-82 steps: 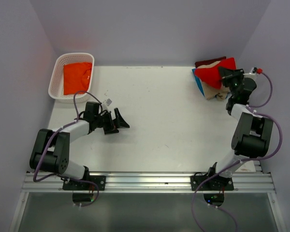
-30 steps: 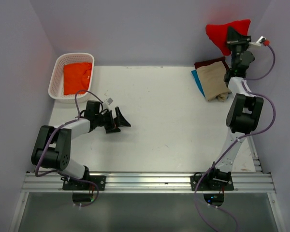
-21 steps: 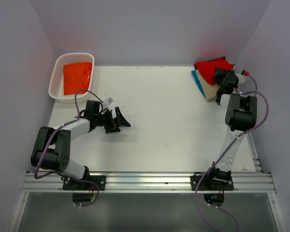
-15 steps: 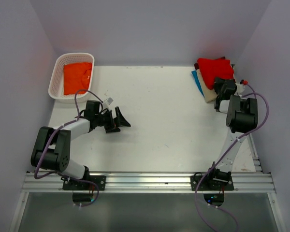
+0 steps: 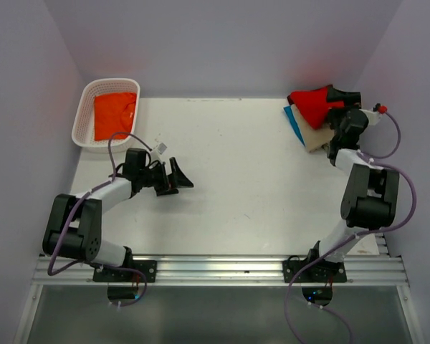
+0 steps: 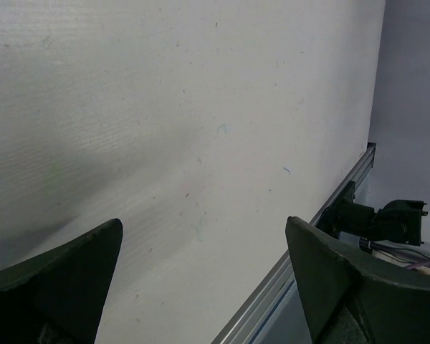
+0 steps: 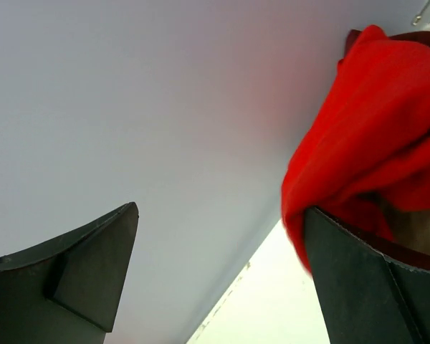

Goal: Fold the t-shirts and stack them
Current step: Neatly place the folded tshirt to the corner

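Observation:
The bright red t-shirt [image 5: 312, 102] lies bunched on top of the stack at the far right corner, over a beige t-shirt [image 5: 315, 134] and a blue edge [image 5: 294, 120]. My right gripper [image 5: 342, 98] hovers at its right end with jaws wide open. In the right wrist view the red t-shirt [image 7: 373, 122] drapes against the right finger [image 7: 376, 287], while the gap of that gripper [image 7: 222, 215] shows only wall and table. An orange t-shirt [image 5: 115, 115] lies in the white basket [image 5: 84, 107]. My left gripper [image 5: 180, 183] [image 6: 204, 236] is open and empty over bare table.
The stack sits close to the back wall and the right wall. The basket stands at the back left corner. A metal rail [image 5: 215, 269] runs along the near table edge, also seen in the left wrist view as a rail [image 6: 301, 258].
The right arm swung the red t-shirt down from high against the back wall onto the stack, then its jaws opened. The shirt now sits bunched. The left arm stayed put.

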`<state>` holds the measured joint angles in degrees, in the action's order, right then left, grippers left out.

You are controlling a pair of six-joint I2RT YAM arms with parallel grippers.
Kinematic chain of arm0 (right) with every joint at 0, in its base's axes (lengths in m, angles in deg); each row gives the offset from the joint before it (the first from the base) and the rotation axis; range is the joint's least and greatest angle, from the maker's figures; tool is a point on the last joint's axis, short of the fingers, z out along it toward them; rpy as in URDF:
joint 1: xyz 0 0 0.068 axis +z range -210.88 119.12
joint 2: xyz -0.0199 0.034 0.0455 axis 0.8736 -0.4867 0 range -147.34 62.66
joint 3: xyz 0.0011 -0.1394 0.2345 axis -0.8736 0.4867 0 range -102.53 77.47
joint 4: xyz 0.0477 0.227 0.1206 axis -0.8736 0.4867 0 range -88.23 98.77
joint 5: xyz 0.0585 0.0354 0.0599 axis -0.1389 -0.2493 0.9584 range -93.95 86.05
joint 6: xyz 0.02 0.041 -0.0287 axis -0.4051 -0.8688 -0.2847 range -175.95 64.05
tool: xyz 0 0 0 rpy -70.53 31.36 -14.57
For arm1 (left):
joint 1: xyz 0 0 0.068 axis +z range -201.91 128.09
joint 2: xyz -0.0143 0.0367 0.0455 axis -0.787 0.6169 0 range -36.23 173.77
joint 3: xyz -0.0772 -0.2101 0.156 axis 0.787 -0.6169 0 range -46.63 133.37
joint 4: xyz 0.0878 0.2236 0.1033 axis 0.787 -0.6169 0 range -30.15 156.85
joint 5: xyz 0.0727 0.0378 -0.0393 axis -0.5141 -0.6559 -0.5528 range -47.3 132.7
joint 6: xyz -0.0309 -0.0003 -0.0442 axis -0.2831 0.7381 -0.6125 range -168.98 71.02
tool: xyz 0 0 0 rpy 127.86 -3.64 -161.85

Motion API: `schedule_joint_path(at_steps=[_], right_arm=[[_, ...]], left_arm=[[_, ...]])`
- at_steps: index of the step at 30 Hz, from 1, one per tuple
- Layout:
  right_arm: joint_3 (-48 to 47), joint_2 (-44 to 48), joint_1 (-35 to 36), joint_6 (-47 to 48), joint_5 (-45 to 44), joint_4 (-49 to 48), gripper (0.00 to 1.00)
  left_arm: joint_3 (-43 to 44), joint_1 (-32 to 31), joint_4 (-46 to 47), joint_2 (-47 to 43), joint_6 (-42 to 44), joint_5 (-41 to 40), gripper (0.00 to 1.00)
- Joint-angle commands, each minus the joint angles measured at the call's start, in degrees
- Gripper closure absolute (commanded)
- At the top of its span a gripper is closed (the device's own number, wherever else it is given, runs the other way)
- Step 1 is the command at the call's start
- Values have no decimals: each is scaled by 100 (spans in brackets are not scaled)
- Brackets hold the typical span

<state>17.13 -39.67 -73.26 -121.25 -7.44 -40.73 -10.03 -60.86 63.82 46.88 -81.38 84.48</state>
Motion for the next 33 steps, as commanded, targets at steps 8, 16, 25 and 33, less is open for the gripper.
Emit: schedule_joint_path(at_steps=[8,16,25,33], right_arm=[[1058,3136,8,816,498,1753,1],[338,1762,-71,1064,1033,1441,2],[-867,-1683,-159,-852,1696,708,100],[364,-1256,-115,-317,1174,545,100]], left_arm=[[488,51,-189,-629,-20,49,0],[550,51,-181,-656,-38,58,0],[357,51,-75,-717,-29,199,2],[479,60,-347,-770,67,41,2]])
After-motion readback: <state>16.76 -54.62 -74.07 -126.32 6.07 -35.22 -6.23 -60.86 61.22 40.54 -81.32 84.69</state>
